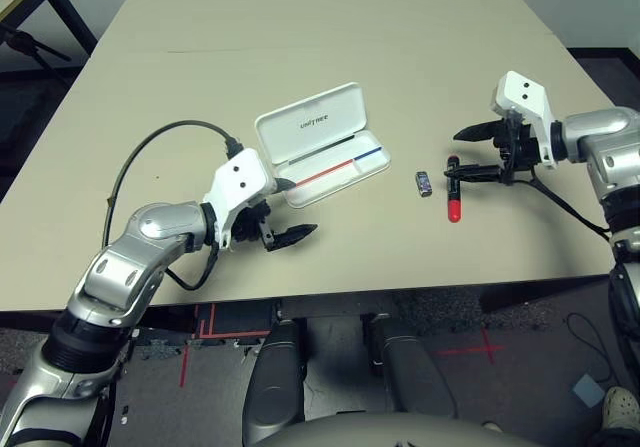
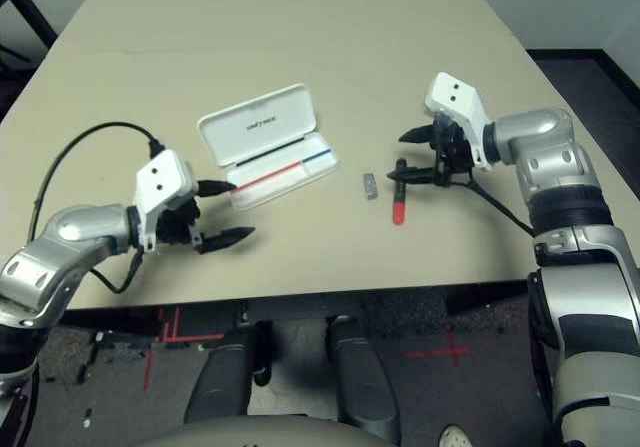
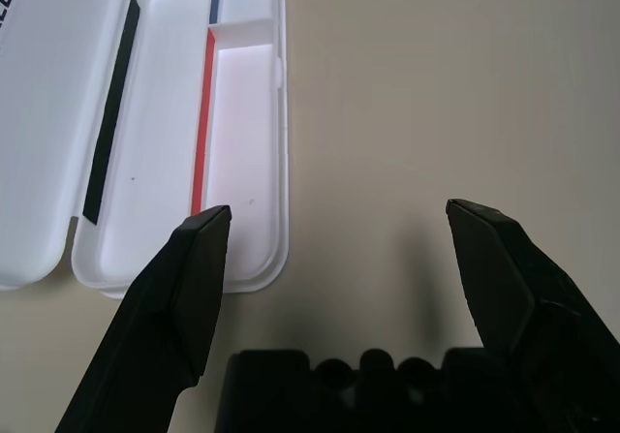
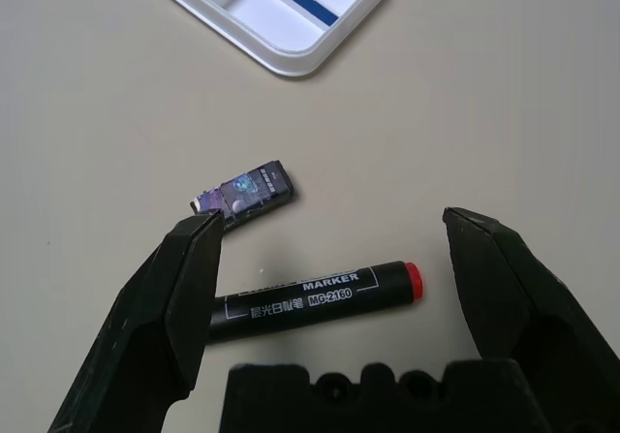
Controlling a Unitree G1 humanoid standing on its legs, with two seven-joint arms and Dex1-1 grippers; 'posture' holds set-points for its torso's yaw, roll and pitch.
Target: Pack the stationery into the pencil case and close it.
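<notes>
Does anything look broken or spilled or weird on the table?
No, nothing looks broken or spilled. The pencil case lies open, and the marker and little block lie beside it on the table. That looks normal for packing.

The white pencil case [image 1: 322,153] lies open (and empty), marker [image 1: 454,199] and block [image 1: 424,184] apart.
</notes>
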